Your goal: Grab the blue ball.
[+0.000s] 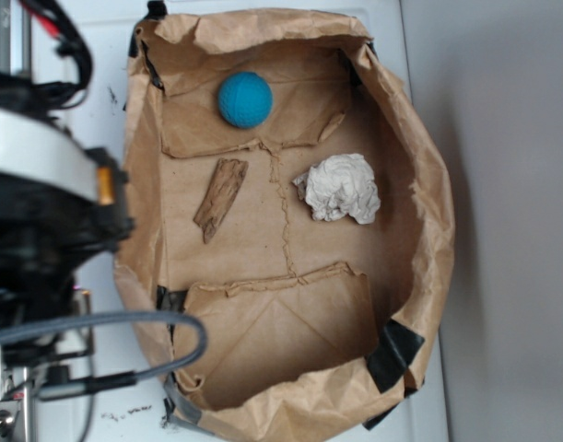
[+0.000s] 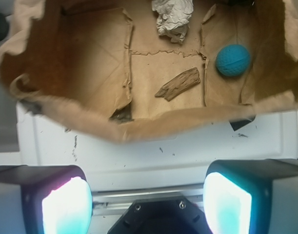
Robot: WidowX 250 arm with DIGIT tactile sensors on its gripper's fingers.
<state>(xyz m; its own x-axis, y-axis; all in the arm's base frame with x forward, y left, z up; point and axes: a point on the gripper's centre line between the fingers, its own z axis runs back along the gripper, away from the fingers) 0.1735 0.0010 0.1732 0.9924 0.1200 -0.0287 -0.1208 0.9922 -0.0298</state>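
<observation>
The gripper (image 2: pixel 146 204) hangs outside the bag (image 2: pixel 139 129), jaws wide apart and empty; the ball (image 1: pixel 244 99) lies inside, near the wood (image 1: pixel 220 198) and paper wad (image 1: pixel 339 188)

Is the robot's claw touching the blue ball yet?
Apart. The wrist view shows the gripper open above the white surface outside the paper bag, while the blue ball sits inside the bag, with the bag's rim between them.
</observation>
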